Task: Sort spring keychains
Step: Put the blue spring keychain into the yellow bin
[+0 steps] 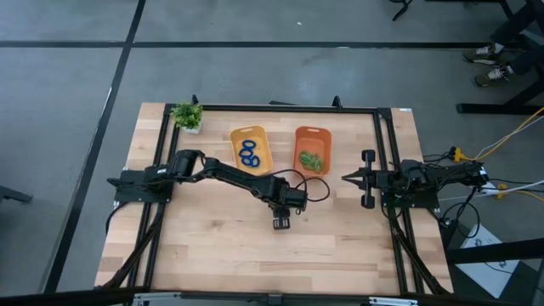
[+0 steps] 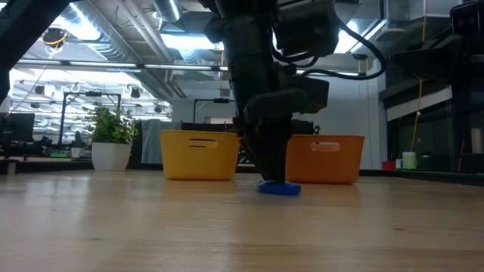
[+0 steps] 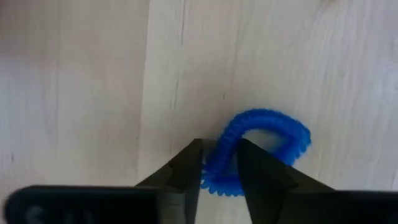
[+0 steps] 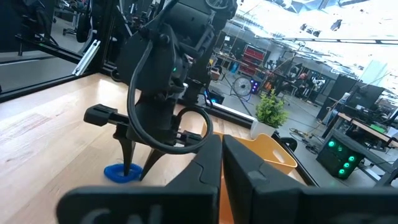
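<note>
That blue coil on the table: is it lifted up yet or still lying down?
Lying down. The blue coil rests flat on the table, one strand between the left pincer's fingers.

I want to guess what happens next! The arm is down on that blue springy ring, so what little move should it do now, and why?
Probably close the fingers. The left end effector stands on the table with one side of the blue spring keychain between its fingers, but the ring seems to lie flat on the wood. Once it is pinched, lifting toward the yellow bin, which already holds blue rings, looks sensible.
</note>
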